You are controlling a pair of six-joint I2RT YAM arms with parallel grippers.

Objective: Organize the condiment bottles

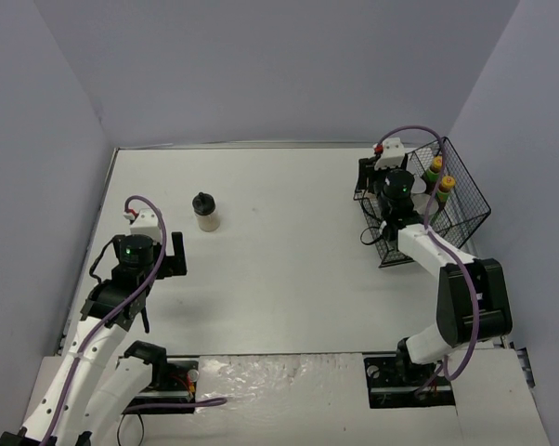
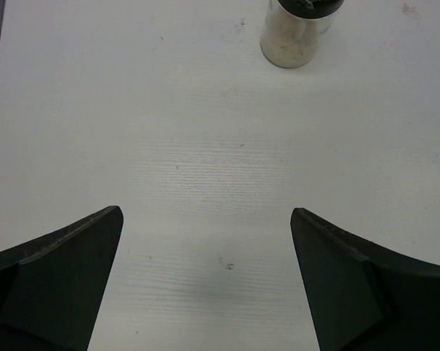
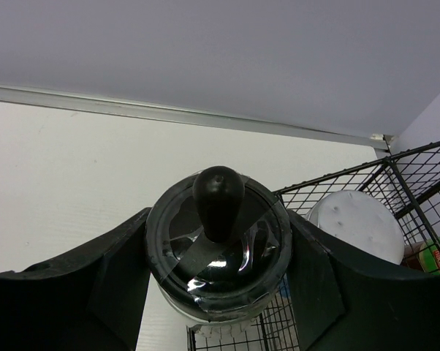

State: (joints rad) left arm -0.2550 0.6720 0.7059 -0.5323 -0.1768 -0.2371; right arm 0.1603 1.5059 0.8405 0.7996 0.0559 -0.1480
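The right pincer (image 3: 218, 219) is clenched on a black-lidded jar (image 3: 205, 256), held at the rim of the wire basket (image 3: 337, 175) and apparently not yet set down. Just beyond it, inside the basket, is one white-lidded shaker (image 3: 355, 223). The left pincer (image 2: 205, 219) hangs released over bare surface (image 2: 205, 131), with the second black-lidded jar (image 2: 297, 36) ahead of it and apart. That lone jar looks like the last one to collect.

Only the top view shows the two yellow-capped sauce bottles (image 1: 435, 169) in the basket. The right wrist view shows the grip and the shaker. I cannot see any other shakers.
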